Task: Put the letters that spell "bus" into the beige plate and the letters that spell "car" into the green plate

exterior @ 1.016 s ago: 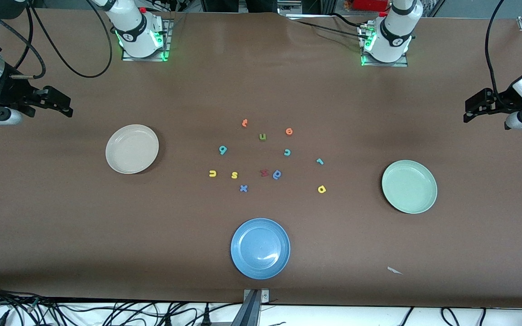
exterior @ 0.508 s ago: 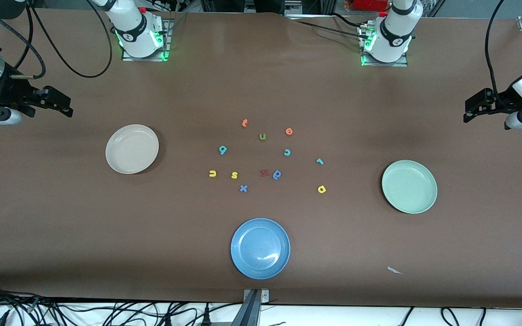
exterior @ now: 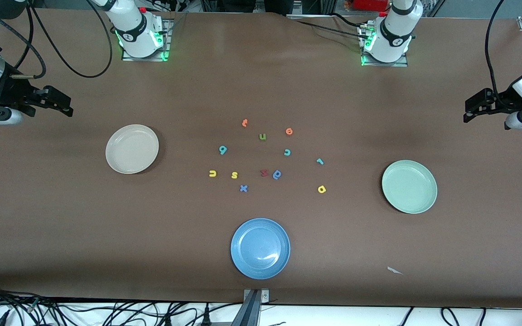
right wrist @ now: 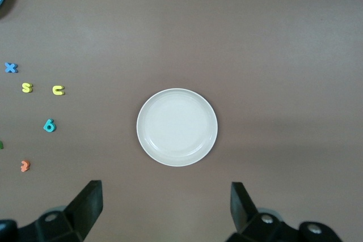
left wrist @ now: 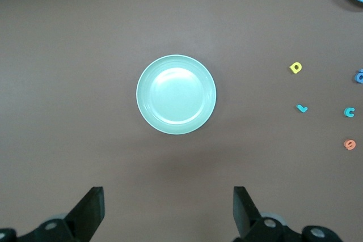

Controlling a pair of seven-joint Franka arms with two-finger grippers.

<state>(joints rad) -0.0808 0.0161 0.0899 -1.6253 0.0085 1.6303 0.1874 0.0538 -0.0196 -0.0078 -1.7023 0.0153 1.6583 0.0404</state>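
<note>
The empty beige plate (exterior: 132, 149) (right wrist: 177, 127) lies toward the right arm's end, the empty green plate (exterior: 409, 186) (left wrist: 176, 94) toward the left arm's end. Between them on the table lie the teal "b" (exterior: 223, 150), yellow "u" (exterior: 212, 173), yellow "s" (exterior: 234, 175), teal "c" (exterior: 287, 152), teal "r" (exterior: 319, 161) and yellow "a" (exterior: 321, 189). My right gripper (exterior: 67, 107) (right wrist: 165, 196) hangs open and empty high beside the beige plate. My left gripper (exterior: 467, 112) (left wrist: 168, 202) hangs open and empty high beside the green plate.
A blue plate (exterior: 260, 248) sits nearest the front camera. Other letters mix in: orange "t" (exterior: 244, 122), green "u" (exterior: 262, 136), orange "e" (exterior: 289, 131), a red letter (exterior: 264, 172), a blue round letter (exterior: 277, 174), blue "x" (exterior: 243, 188). A paper scrap (exterior: 394, 270) lies near the front edge.
</note>
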